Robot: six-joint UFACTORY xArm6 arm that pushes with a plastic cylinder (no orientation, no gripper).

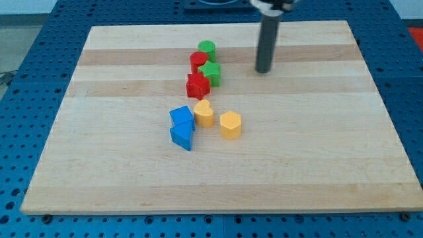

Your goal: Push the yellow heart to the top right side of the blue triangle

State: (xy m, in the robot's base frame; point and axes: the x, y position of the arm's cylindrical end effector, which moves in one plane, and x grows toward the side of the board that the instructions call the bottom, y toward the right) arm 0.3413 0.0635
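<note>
On the desk [297, 165], our end effector, my tip [264, 70], a bare rod clamping nothing, stood toward the view's top right, well apart from the yellow heart [203, 114], which lay just beside the blue triangle [181, 137], up and right.

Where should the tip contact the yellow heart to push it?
No grip here, only a push. The yellow heart already sits up-right of the blue triangle. My tip is far up-right. Probably touch its lower-left flank lightly, if at all.
</note>
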